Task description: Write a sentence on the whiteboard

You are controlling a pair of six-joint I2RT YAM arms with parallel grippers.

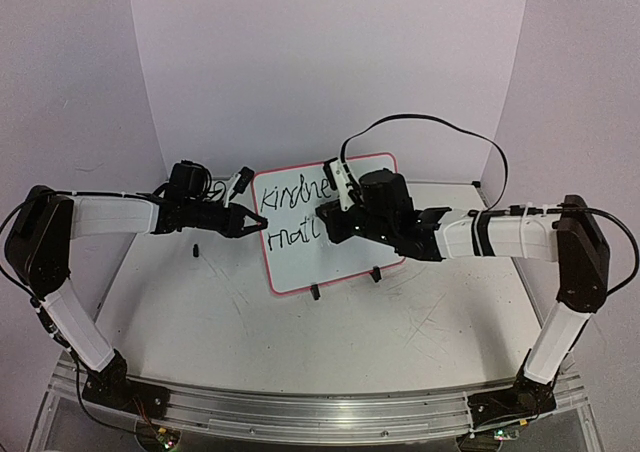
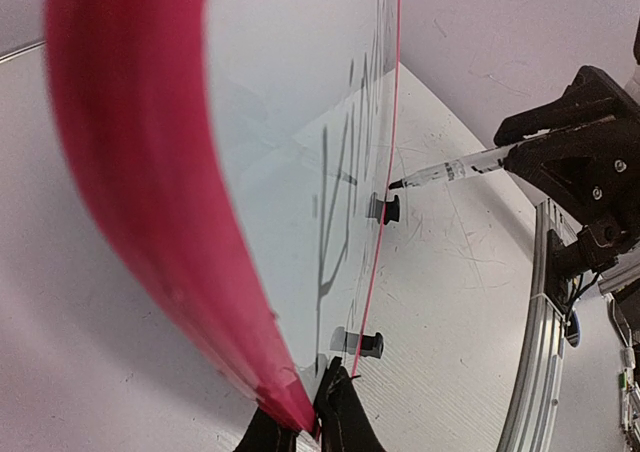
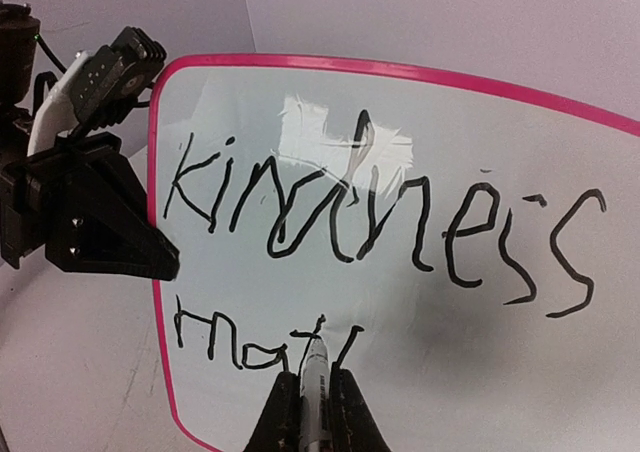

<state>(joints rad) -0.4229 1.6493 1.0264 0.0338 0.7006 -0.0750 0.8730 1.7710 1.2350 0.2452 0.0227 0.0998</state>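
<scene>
The whiteboard [image 1: 335, 260] stands tilted on the table, white with a pink rim. My left gripper [image 1: 262, 224] is shut on its left edge; in the left wrist view the fingers [image 2: 308, 414] pinch the red rim [image 2: 150, 172]. My right gripper [image 3: 315, 382] is shut on a marker [image 3: 316, 357], whose tip is just off the board [image 3: 470, 372]. The sentence [image 3: 370, 222] reads "kindness" on the top line, and below it "mat" [image 3: 240, 334] followed by one more stroke. The marker [image 2: 450, 169] also shows from the left wrist, tip close to the board.
Two black clip feet [image 1: 315, 293] [image 1: 376, 274] prop the board's lower edge. A small black piece [image 1: 198, 251] lies on the scratched tabletop left of the board. A black cable [image 1: 420, 122] loops above the right arm. White walls close in the back and sides.
</scene>
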